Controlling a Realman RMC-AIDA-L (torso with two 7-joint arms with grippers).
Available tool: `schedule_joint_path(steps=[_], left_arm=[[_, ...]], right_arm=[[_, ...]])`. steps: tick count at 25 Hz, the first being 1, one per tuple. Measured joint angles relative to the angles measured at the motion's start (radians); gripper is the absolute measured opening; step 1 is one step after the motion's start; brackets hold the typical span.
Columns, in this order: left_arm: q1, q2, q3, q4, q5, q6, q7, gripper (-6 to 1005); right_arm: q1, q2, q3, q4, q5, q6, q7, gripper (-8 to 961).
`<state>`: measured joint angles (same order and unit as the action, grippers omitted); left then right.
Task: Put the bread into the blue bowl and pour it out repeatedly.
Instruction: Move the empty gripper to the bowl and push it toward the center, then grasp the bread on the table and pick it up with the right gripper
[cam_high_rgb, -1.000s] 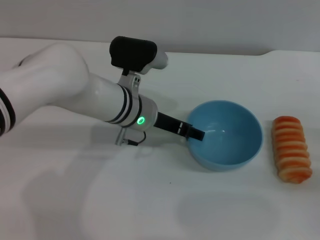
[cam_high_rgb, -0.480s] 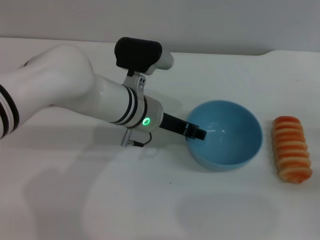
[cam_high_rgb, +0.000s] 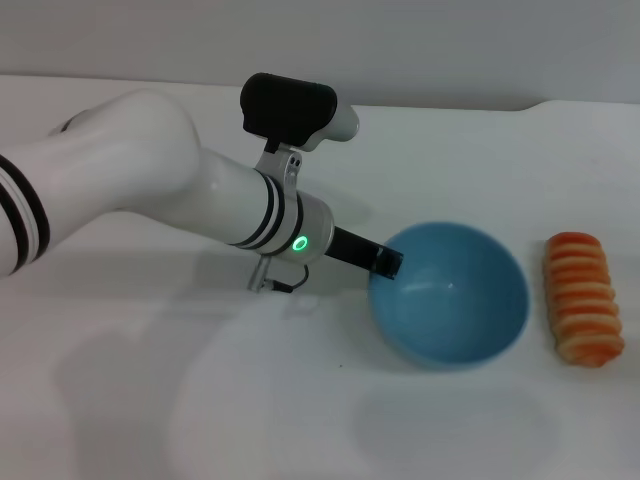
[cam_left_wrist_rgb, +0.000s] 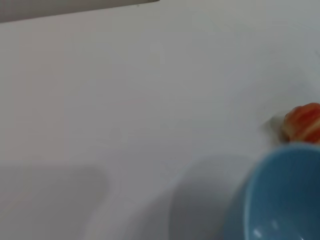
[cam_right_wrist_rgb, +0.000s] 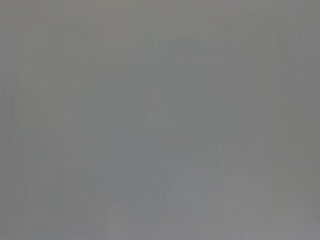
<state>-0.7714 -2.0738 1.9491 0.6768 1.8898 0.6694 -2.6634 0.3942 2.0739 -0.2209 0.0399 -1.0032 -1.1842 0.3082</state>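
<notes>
White bench fills our view, running back to a pale wall with nothing else on it but the two things of the task. We find the bread lying striped side up near the bench's right edge, just beside the blue bowl but apart from it, and no hand is on it. The bowl holds nothing; it sits right of the bench's middle and appears tipped, its mouth turned toward the bench's front edge, so we judge it to be mid-tilt and not standing flat. Our left hand reaches in from the left and is still closing on the bowl's rim at its left side, one dark finger showing inside the wall. From the left wrist we see the bowl's edge close in and a bit of the bread beyond it. Our right hand is nowhere in the head view, and the right wrist view shows only blank grey, so it seems parked off the bench. As for progress, we judge the bowl to be only now being gripped, with the loaf out on the bench; what is left is to finish the grip, get the bread into the bowl and pour.
</notes>
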Motion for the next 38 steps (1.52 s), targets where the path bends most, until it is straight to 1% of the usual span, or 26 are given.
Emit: schedule_joint_path(steps=[5, 9, 10, 11, 12, 15, 17, 18, 20, 23, 26, 28, 30, 31, 32, 35, 36, 37, 38], left_arm=[[-0.025, 0.004, 0.007, 0.005, 0.004, -0.003, -0.004, 152], [-0.08, 0.014, -0.005, 0.0, 0.031, 0.023, -0.007, 36], [-0.112, 0.015, -0.024, -0.005, 0.092, 0.029, -0.024, 7], [-0.124, 0.015, -0.033, -0.005, 0.128, 0.03, -0.038, 5], [-0.124, 0.015, -0.033, -0.005, 0.128, 0.03, -0.038, 4], [-0.162, 0.013, -0.052, -0.006, 0.262, 0.028, -0.125, -1], [-0.184, 0.011, -0.066, -0.005, 0.359, 0.018, -0.187, -2], [-0.188, 0.01, -0.075, -0.005, 0.385, 0.012, -0.2, -2], [-0.189, 0.009, -0.092, -0.005, 0.413, -0.003, -0.209, -2], [-0.182, 0.009, -0.104, -0.016, 0.42, -0.037, -0.21, -1], [-0.177, 0.011, -0.116, -0.038, 0.421, -0.057, -0.21, -2], [-0.175, 0.011, -0.121, -0.051, 0.422, -0.066, -0.209, -2], [-0.175, 0.011, -0.124, -0.068, 0.422, -0.08, -0.209, -2], [-0.172, 0.012, -0.128, -0.069, 0.422, -0.085, -0.208, -2], [-0.172, 0.012, -0.128, -0.069, 0.422, -0.085, -0.208, -2], [-0.164, 0.013, -0.145, -0.07, 0.422, -0.09, -0.205, -2], [-0.157, 0.013, -0.167, -0.07, 0.423, -0.094, -0.203, -2], [-0.156, 0.013, -0.17, -0.07, 0.423, -0.096, -0.203, -2], [-0.154, 0.014, -0.172, -0.07, 0.423, -0.099, -0.203, -1]], right_arm=[[-0.003, 0.001, 0.0, 0.0, 0.0, 0.0, 0.002, 653], [-0.002, 0.0, 0.0, 0.002, 0.0, 0.021, 0.007, 651], [-0.001, 0.0, 0.0, 0.003, 0.0, 0.031, 0.008, 650], [0.0, 0.0, 0.0, 0.005, 0.0, 0.04, 0.008, 650], [0.0, 0.0, 0.0, 0.006, 0.0, 0.05, 0.009, 649], [0.001, -0.001, -0.007, 0.006, -0.005, 0.072, 0.028, 647], [0.008, -0.004, -0.016, -0.002, -0.036, 0.101, 0.084, 646], [0.012, -0.006, -0.02, -0.008, -0.06, 0.121, 0.123, 646], [0.024, -0.009, -0.043, -0.051, -0.147, 0.179, 0.254, 644], [0.041, -0.009, -0.104, -0.166, -0.329, 0.24, 0.508, 643], [0.047, -0.008, -0.188, -0.336, -0.541, 0.257, 0.887, 641], [0.046, -0.004, -0.244, -0.479, -0.711, 0.256, 1.166, 640], [0.048, -0.002, -0.285, -0.611, -0.871, 0.244, 1.397, 639], [0.055, -0.003, -0.303, -0.69, -1.002, 0.228, 1.562, 638], [0.055, -0.003, -0.303, -0.69, -1.002, 0.228, 1.562, 637], [0.081, -0.011, -0.308, -0.766, -1.199, 0.166, 1.782, 636], [0.092, -0.014, -0.309, -0.779, -1.26, 0.136, 1.841, 635], [0.107, -0.016, -0.309, -0.785, -1.333, 0.095, 1.895, 635], [0.113, -0.016, -0.309, -0.786, -1.36, 0.079, 1.91, 634]])
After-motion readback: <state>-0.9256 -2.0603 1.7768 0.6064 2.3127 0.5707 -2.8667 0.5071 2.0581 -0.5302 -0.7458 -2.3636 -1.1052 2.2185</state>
